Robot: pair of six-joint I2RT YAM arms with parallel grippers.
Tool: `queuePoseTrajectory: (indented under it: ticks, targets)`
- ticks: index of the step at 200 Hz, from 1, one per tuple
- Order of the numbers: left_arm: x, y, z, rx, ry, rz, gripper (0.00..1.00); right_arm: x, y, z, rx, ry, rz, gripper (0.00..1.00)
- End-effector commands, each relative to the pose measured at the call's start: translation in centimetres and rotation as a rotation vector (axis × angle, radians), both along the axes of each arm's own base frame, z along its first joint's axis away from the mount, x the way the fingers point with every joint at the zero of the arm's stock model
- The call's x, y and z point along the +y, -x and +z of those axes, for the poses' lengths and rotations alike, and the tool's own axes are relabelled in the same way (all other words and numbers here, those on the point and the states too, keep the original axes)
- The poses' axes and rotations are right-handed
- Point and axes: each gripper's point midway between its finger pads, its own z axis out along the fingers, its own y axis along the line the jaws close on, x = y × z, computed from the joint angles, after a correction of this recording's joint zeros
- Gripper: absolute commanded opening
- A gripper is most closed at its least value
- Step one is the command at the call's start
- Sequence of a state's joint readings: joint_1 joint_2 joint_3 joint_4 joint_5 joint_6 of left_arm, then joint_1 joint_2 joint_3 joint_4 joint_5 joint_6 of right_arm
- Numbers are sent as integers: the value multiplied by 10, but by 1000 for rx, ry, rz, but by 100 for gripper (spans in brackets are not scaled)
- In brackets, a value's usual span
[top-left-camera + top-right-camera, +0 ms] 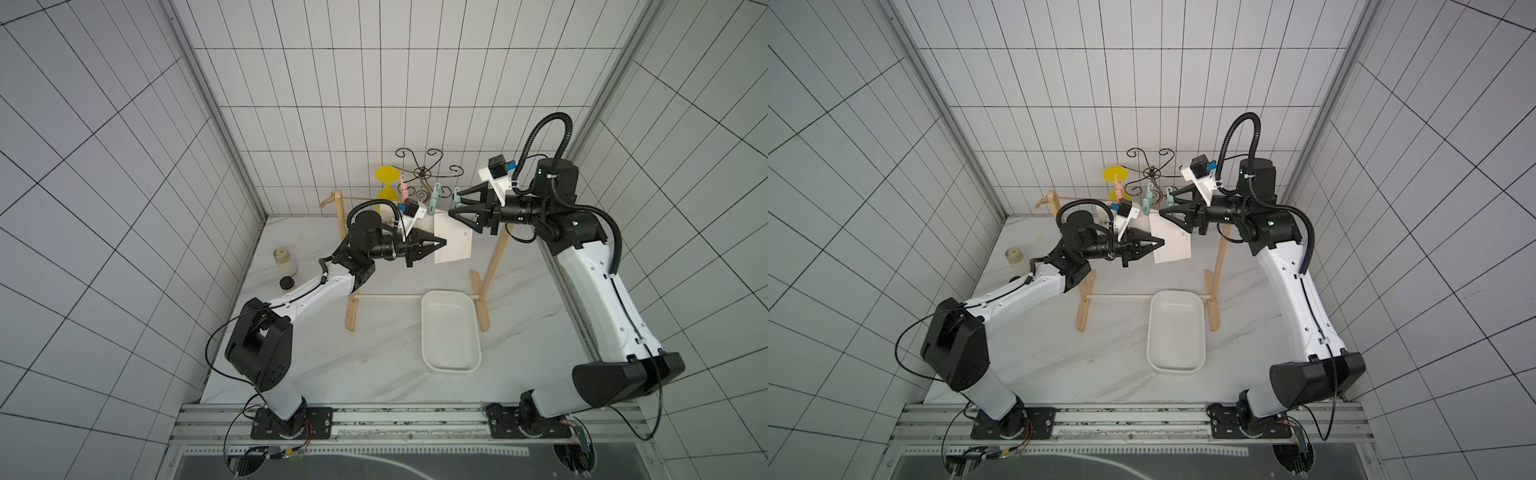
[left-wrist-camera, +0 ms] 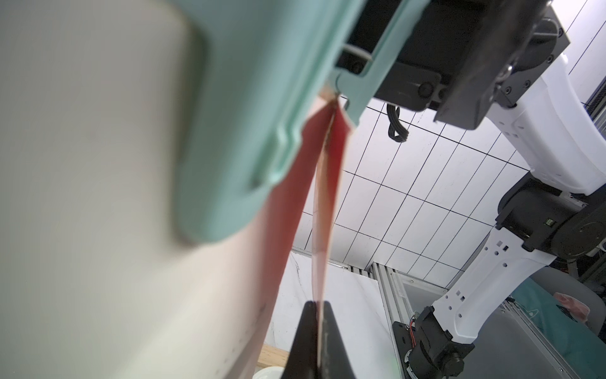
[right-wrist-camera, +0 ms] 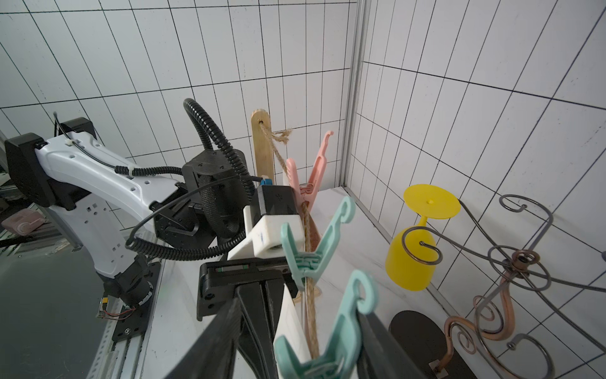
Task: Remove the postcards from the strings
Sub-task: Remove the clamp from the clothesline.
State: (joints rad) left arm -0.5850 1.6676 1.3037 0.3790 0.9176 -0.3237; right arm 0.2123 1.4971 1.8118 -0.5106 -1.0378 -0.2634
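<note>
Top views both show the tray empty and no card lying on the bench, so I judge nothing is off the line yet. Three pegs sit on the twine between the wooden posts: pink peg, middle teal peg and end teal peg. One postcard clearly hangs at the end teal peg. White edges at the other two pegs look like more cards, mostly hidden behind the left arm, so the count is unconfirmed. Left claw is clenched on the hanging postcard's left edge; the left wrist view shows the thin sheet pinched between closed jaws. Right claw has its jaws spread either side of the end teal peg; can't tell if they press it. Judgement: first card mid-release, the rest untouched.
</note>
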Motion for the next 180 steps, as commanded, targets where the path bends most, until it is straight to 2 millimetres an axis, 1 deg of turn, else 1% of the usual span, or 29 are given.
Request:
queuePoseTrajectory:
  ticks: [1, 18, 94, 180]
  targets:
    - [0, -3, 4, 11, 3, -9, 0, -1, 0, -6, 7, 1, 31, 56]
    - [-1, -4, 4, 14, 2, -10, 0, -2, -1, -5, 4, 1, 31, 57]
    - [-1, -2, 2, 22, -6, -32, 0, -4, -4, -1, -4, -12, 59, 55]
    - [-2, -1, 2, 26, -10, -46, 0, -6, -2, 2, -11, -23, 83, 54]
